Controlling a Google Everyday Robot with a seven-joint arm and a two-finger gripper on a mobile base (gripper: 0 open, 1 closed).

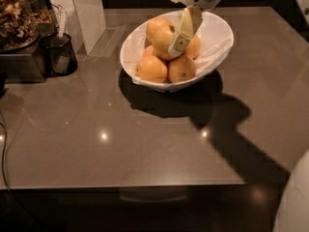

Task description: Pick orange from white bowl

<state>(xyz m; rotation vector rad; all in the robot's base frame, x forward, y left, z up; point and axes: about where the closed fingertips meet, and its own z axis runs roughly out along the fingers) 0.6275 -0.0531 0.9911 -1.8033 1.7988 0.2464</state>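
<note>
1. Glossy grey-brown countertop (96, 168) across nearly the whole view, front edge nearest, small light glints (103, 136) on it.
2. At the near right corner, a blurred white rounded shape (295, 202), cut off by the edge and too unclear to name.
3. Along the near left edge, a thin dark cable (4, 149) curving over the countertop.
4. Mid-counter, a broad dark shadow (227, 124) running from under the bowl toward the near right.
5. Beyond the shadow, white bowl (217, 37), wide and oval with a slanted rim, standing on the countertop and holding a heap of round fruits (152, 67).
6. On top of the heap, the orange (161, 41), palest and biggest, inside the bowl and resting on the deeper-coloured fruits below it.
7. Reaching down from the top edge into the bowl, gripper (179, 35), lying against the right side of the orange; open.
8. Off to the far left, well apart from the bowl, small dark cup (60, 57) with a white tag (62, 23) standing in it, just beside a clear jar filled with brown bits.
9. Farthest back, white pillar (87, 8) behind the cup, darkness beyond.
</note>
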